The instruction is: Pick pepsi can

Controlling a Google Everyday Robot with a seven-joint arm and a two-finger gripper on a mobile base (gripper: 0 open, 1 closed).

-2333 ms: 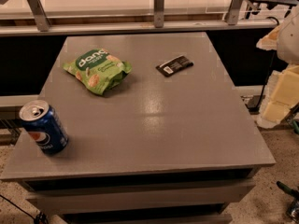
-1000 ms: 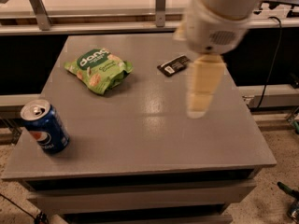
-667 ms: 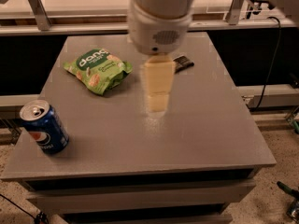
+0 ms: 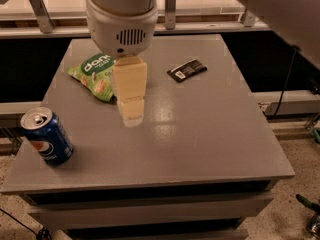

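**Blue pepsi can [image 4: 46, 136] in the lower left, end effector [image 4: 131, 116] hanging mid-frame**

Nearest the bottom of the frame is the front edge of the flat grey bench [image 4: 200, 144], with a strip of speckled floor [image 4: 292, 219] in the lower right corner. On the bench's lower-left corner stands the task's thing, a small blue aluminium pepsi can with a silver top. It is upright, its round red-white-blue logo faces the camera, and nothing touches it.

Further in, left of the frame's centre, the cream-coloured end effector points straight down over bare bench surface. It lies up and to the right of the can and well apart from it. It carries nothing that can be seen. Whether it is released or clenched cannot be told from this angle. Above it, a rounded white arm housing with a small vent grille [image 4: 122, 19] fills the upper middle of the frame.

Behind the end effector and partly hidden by it, a crinkled green plastic snack bag with white lettering [image 4: 92, 74] lies flat in the upper left part of the bench. To the right of it, a small flat black packet [image 4: 187, 70] rests at an angle. Farthest back, grey metal posts [image 4: 170, 6] rise along the top edge of the frame.
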